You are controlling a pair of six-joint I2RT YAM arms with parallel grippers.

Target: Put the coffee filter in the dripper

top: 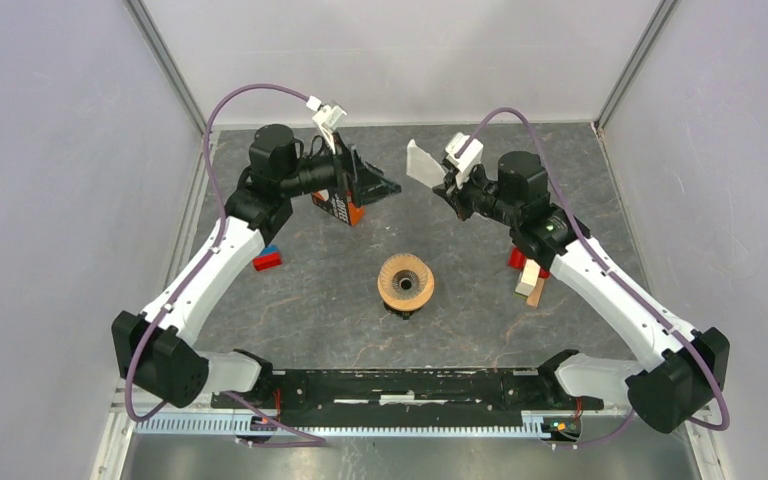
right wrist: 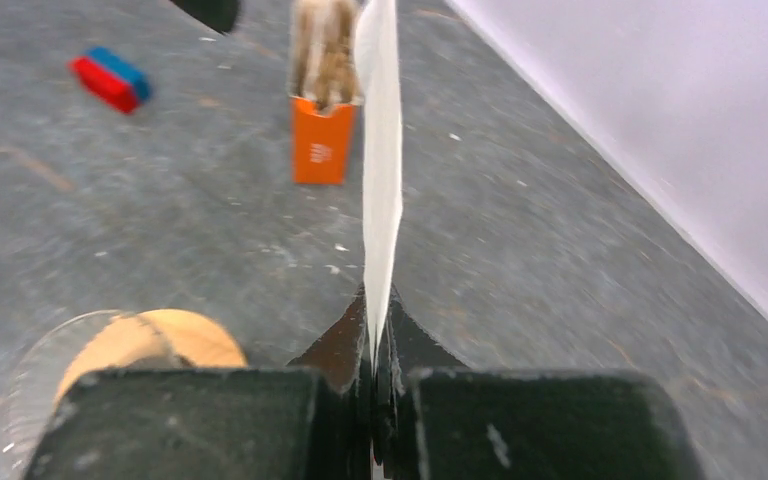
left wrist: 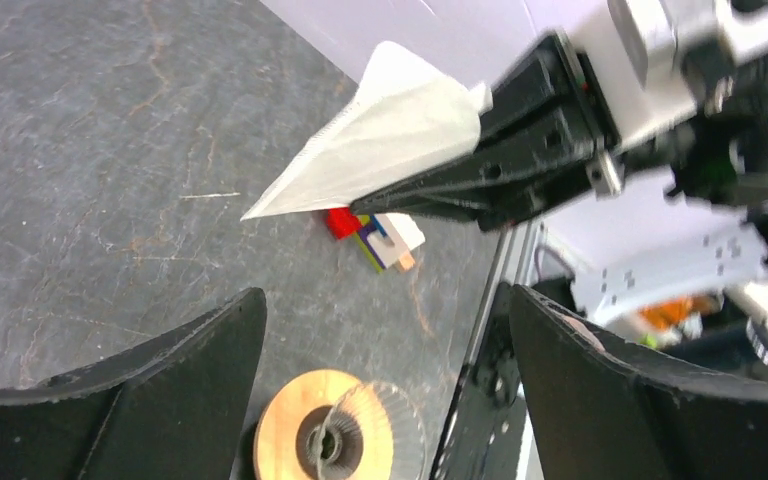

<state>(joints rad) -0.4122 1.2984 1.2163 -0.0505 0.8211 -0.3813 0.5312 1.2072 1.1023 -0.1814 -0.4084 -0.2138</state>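
Observation:
The dripper, a clear ribbed glass cone in a tan wooden ring, stands in the middle of the dark table. It also shows in the left wrist view and the right wrist view. My right gripper is shut on the white folded coffee filter, held in the air behind and to the right of the dripper. The filter shows edge-on in the right wrist view, pinched in my right gripper. My left gripper is open and empty, facing the filter from the left.
An orange box stands under my left gripper and shows in the right wrist view. A red and blue brick lies to the left. Coloured blocks lie under my right arm. White walls stand at the back and sides.

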